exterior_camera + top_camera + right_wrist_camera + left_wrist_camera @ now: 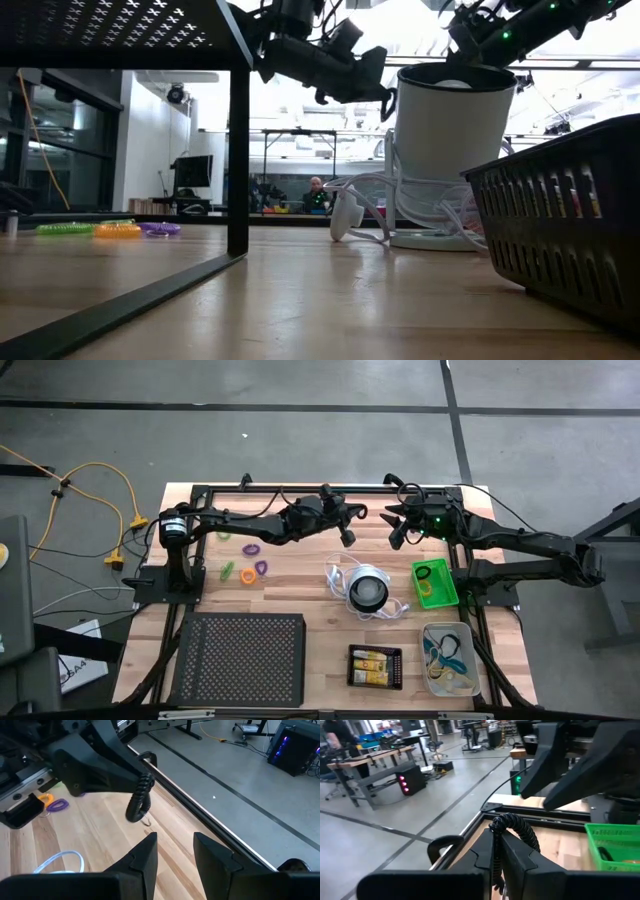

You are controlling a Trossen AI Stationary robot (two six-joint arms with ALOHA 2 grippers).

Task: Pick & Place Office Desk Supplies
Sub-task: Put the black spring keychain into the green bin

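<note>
From my station, the tabletop (300,595) reads as pale wood planks with a smooth, lightly sheened finish and visible grain. My left hand (496,851) is matt black plastic, and it's clamped on a coiled black cord (516,827) that looks rubbery. My right hand (172,851) has the same dull dark plastic fingers. The green tray (434,583) is glossy plastic mesh; the black tray (570,225) is matt plastic lattice. The round white object (452,150) looks like smooth plastic. The perforated black panel (243,657) seems matt metal
</note>
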